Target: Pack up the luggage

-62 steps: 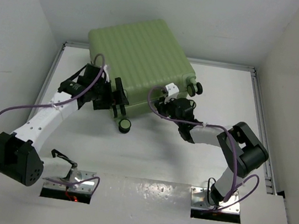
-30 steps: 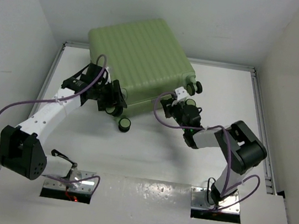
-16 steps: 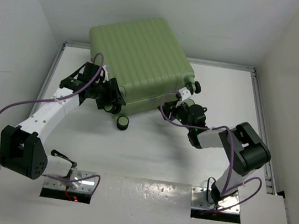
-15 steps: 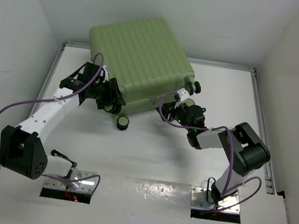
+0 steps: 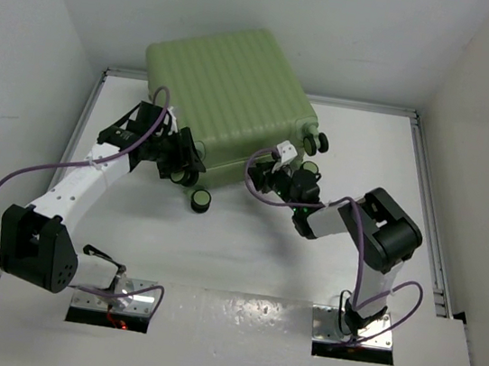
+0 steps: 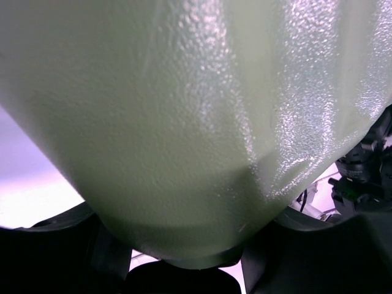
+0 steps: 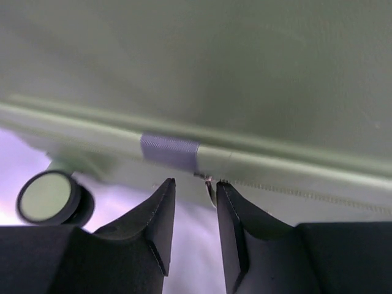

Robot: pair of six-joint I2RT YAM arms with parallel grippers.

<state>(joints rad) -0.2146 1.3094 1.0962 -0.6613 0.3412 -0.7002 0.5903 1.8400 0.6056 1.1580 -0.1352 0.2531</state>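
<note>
Top external view: the luggage (image 5: pixel 230 90) lies closed at the far side of the bench (image 5: pixel 242 265). Left fingers (image 6: pixel 55 257) clasp its near corner; right fingers (image 7: pixel 153 226) stand narrowly apart at the zip seam (image 7: pixel 294 191). Stiff, bulky, slick shell, so edges probably offer the surest hold.

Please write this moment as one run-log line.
luggage: closed | left gripper: clamped on its corner | right gripper: slightly open at zipper seam

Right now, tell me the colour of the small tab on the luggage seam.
The tab is grey, on light-green luggage; clearest in the right wrist view.
</note>
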